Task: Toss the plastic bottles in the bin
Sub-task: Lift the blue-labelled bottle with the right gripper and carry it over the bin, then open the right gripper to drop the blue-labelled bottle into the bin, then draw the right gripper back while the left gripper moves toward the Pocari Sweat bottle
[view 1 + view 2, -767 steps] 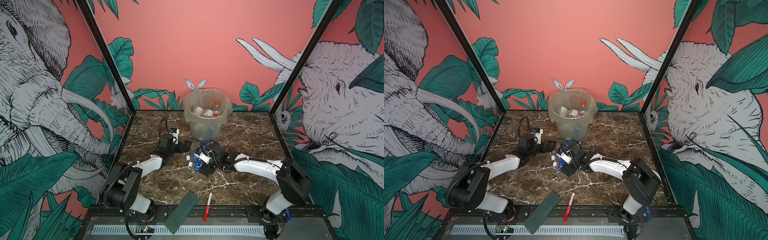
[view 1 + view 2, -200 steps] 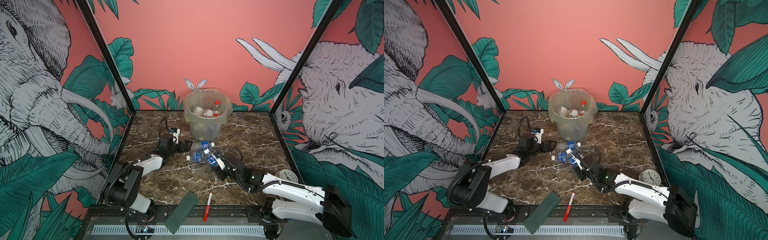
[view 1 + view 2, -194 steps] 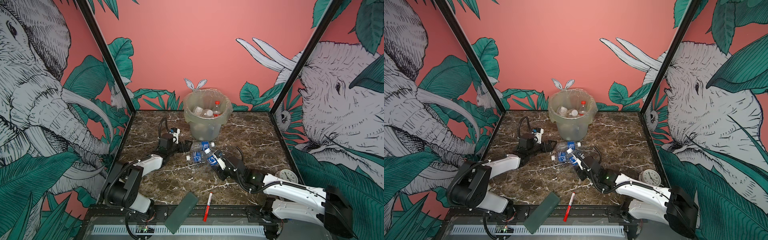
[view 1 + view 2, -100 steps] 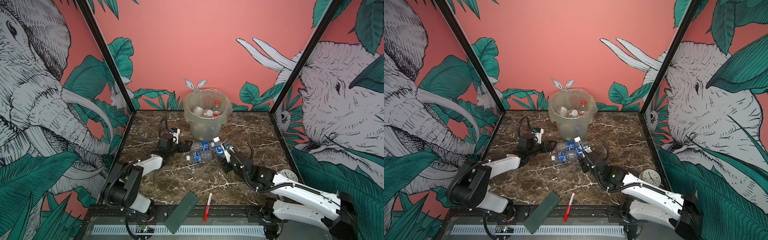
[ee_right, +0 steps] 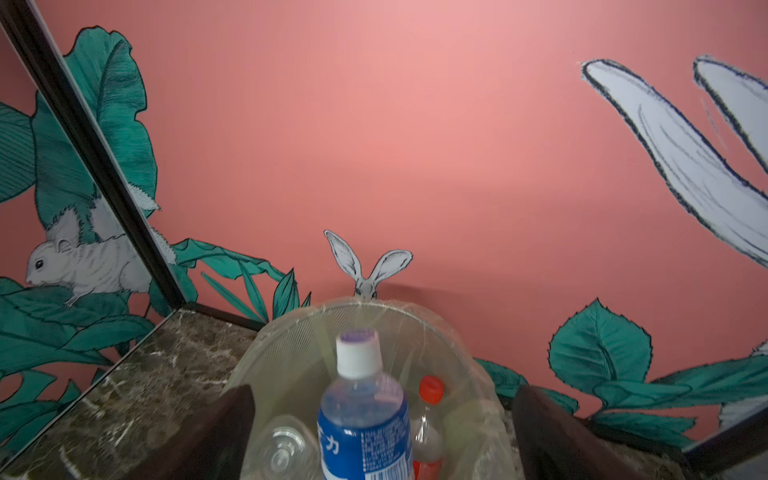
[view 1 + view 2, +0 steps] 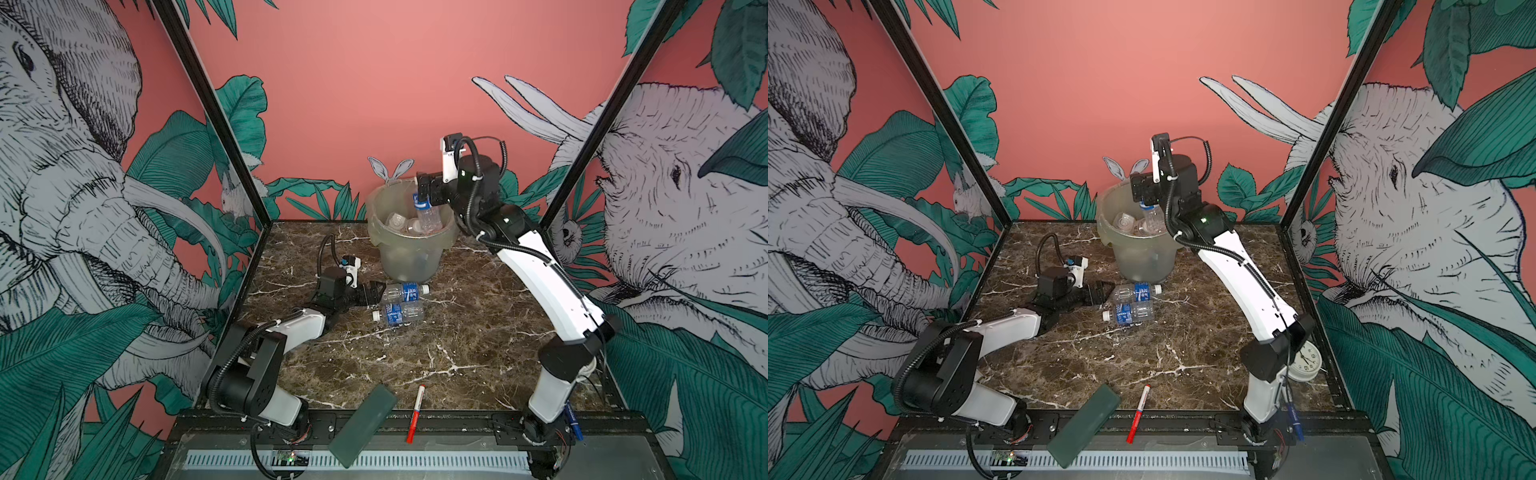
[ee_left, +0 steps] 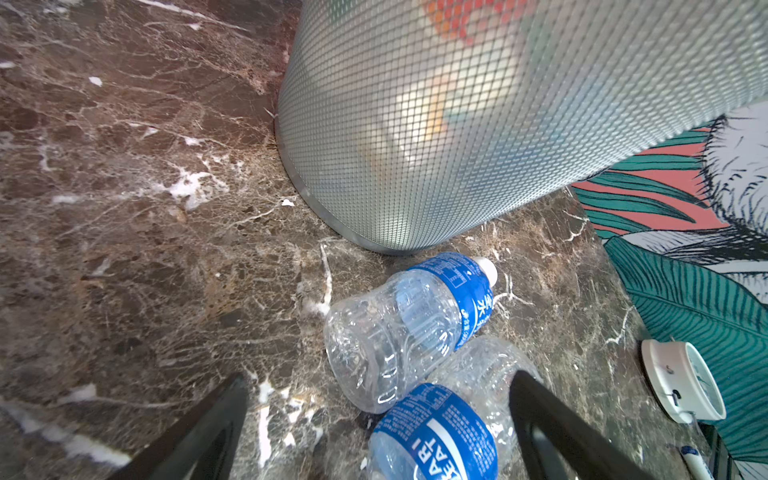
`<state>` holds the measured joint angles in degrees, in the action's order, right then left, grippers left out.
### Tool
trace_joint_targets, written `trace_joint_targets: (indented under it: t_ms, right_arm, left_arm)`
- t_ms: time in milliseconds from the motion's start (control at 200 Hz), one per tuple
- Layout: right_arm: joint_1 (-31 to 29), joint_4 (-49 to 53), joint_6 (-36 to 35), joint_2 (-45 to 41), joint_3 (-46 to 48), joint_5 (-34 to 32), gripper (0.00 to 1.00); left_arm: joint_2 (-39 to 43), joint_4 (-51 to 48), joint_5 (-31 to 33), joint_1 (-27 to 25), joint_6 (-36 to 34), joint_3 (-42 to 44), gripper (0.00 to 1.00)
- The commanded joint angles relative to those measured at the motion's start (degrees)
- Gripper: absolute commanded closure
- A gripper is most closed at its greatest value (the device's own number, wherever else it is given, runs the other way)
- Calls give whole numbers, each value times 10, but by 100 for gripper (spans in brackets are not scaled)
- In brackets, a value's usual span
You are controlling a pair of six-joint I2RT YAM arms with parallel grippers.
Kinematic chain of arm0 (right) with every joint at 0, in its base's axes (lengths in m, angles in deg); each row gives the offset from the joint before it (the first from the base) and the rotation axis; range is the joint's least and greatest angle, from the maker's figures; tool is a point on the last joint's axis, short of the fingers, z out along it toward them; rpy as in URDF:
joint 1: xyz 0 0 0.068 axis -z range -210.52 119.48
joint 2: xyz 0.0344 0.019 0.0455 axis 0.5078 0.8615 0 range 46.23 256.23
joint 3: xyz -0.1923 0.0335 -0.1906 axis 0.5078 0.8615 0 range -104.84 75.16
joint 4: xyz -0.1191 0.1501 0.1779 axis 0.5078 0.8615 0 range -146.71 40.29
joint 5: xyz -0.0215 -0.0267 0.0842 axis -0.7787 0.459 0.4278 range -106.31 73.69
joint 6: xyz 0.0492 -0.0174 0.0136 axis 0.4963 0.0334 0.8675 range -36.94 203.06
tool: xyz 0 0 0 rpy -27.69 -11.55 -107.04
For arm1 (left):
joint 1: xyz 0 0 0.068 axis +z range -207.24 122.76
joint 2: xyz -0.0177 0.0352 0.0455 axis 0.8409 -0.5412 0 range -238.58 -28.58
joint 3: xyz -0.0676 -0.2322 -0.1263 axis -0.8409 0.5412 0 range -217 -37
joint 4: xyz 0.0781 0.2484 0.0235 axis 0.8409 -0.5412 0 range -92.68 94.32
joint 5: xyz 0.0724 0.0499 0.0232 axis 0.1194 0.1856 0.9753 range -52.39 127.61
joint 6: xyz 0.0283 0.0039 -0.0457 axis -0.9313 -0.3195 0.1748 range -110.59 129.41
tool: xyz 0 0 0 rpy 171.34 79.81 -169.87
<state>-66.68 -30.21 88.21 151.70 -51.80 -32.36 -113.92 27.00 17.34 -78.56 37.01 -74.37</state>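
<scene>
R fingers (image 5: 548,440) apart, clear of bottle (image 5: 363,419); its base cut off.

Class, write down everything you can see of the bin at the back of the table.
The bin is a round, tapered bucket of fine pale grey wire mesh, its contents showing through the wall up close, lined with a clear bag folded over the rim. It stands upright on the marble table near the back wall. Several bottles lie inside, including a red-capped bottle; a blue-labelled bottle sits in its mouth just below the open right end effector.
</scene>
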Motion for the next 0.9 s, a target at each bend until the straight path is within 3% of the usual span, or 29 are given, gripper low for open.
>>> trace_joint_targets:
  t_ms: [0, 525, 890]
  right_arm:
    - [-2, 45, -5, -15, -16, 19, 1]
    - [0, -110, 3, -271, 383, -12, 1]
    - [36, -215, 28, -404, 665, -15, 1]
  left_arm:
    - [23, 5, -1, 1, -1, -8, 1]
    - [53, -9, 18, -4, -28, -7, 1]
    - [72, -73, 71, -49, -93, -33, 0]
